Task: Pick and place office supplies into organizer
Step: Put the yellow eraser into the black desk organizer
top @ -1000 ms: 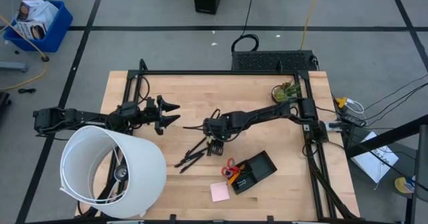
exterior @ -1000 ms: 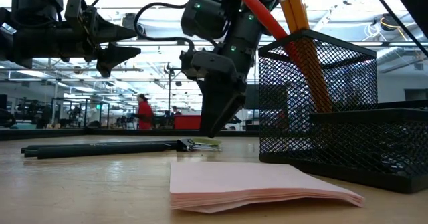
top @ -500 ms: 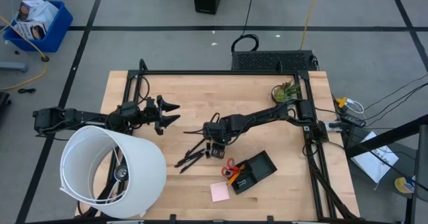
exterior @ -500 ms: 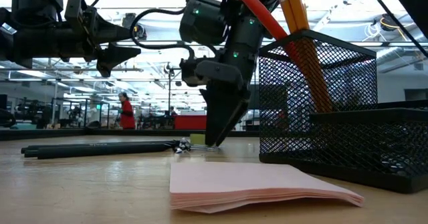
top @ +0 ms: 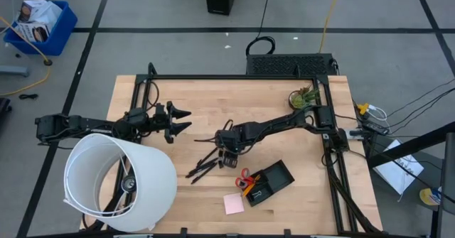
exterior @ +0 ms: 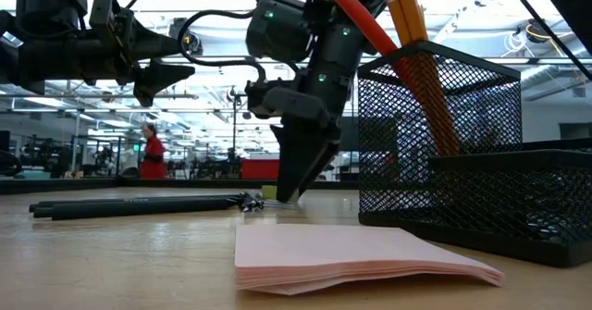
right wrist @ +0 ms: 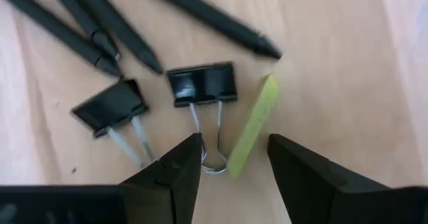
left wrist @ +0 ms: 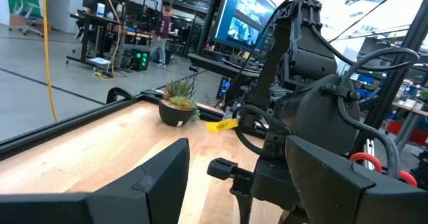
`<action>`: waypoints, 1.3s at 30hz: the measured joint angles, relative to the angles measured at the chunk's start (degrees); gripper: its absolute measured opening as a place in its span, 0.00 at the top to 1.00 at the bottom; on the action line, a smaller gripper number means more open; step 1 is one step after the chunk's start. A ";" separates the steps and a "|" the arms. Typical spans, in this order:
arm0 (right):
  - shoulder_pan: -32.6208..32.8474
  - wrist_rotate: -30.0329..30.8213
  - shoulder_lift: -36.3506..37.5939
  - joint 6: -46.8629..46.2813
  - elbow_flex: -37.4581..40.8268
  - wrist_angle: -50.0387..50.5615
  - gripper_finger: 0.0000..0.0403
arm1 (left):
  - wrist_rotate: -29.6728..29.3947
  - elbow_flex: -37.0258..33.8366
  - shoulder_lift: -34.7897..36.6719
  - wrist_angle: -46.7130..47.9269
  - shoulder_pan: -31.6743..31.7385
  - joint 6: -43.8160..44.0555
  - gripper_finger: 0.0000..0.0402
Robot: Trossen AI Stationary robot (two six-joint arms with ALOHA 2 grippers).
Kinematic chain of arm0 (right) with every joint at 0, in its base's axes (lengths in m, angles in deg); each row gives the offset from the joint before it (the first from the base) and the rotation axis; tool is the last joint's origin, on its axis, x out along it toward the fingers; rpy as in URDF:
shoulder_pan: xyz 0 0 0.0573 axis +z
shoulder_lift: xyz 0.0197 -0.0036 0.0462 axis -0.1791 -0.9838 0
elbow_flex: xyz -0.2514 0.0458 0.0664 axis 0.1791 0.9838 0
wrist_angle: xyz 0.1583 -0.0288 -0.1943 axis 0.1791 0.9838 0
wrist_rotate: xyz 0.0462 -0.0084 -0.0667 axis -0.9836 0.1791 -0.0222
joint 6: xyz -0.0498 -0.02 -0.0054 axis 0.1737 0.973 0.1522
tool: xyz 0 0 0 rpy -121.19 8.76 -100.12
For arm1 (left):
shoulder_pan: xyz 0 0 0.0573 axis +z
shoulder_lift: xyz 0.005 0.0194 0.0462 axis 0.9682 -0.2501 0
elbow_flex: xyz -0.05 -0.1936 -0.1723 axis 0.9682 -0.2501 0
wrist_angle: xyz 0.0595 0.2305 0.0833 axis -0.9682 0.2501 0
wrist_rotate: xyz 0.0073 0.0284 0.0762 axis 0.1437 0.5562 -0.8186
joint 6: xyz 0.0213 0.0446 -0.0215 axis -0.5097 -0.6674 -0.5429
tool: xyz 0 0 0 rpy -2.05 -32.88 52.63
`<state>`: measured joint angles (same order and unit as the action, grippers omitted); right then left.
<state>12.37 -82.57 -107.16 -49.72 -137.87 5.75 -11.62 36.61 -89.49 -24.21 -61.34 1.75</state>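
While the right gripper [right wrist: 231,167] is held spread just above the table, a small black metal binder clip [right wrist: 202,84] with silver wire handles [right wrist: 212,140] is framed just beyond its fingertips. The clip is judged light, stiff and slippery; the body is best pinched. Its long axis runs handles-to-body, handles toward the gripper. Beyond the clip, black pens [right wrist: 100,30] lie. The left gripper [top: 179,121] is parked open, well apart.

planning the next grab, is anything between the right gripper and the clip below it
Nothing visible. The right gripper hangs open just above the clip, its fingers either side of the clip's wire handles. A green strip lies right beside the clip, between the fingers too, so it might get caught in the grab. The left gripper waits apart.
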 joint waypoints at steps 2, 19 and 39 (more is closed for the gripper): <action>-0.38 1.12 -0.04 -0.09 0.03 -1.00 0.58 | 0.00 0.00 0.00 0.00 -0.01 -0.01 0.37; -0.64 6.98 -0.08 -10.28 0.09 -2.70 0.67 | 0.00 0.00 -0.01 0.00 -0.01 -0.02 0.37; -0.47 7.75 -0.08 -10.55 0.07 -3.10 0.97 | 0.00 0.00 0.01 0.01 0.00 0.00 0.37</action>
<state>11.90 -74.83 -107.24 -60.27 -137.81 2.65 -11.62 36.61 -89.49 -24.20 -61.34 1.75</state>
